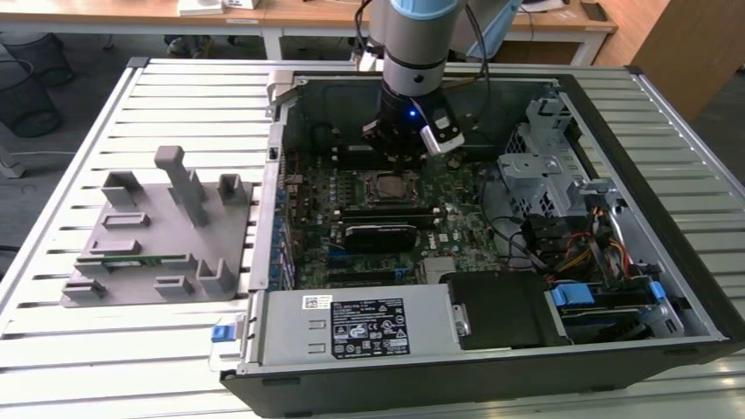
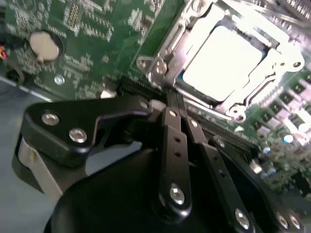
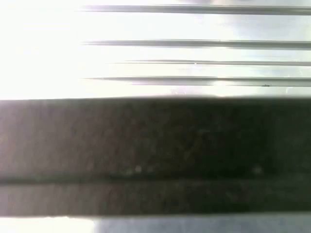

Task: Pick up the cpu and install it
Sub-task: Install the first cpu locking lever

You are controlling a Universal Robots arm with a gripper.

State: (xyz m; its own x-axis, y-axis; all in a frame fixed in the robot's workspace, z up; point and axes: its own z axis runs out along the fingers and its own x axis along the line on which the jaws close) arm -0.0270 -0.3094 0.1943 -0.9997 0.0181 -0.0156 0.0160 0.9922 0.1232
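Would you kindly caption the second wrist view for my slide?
Gripper with fingers together, poised beside the cpu seated in its motherboard socket.

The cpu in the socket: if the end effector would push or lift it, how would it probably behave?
The cpu is a flat square with a shiny metal top, so it is probably stiff and may be slippery. It lies low inside the socket frame, so a sideways push would likely not slide it. It looks thin, probably light and hard to grip by its edges.
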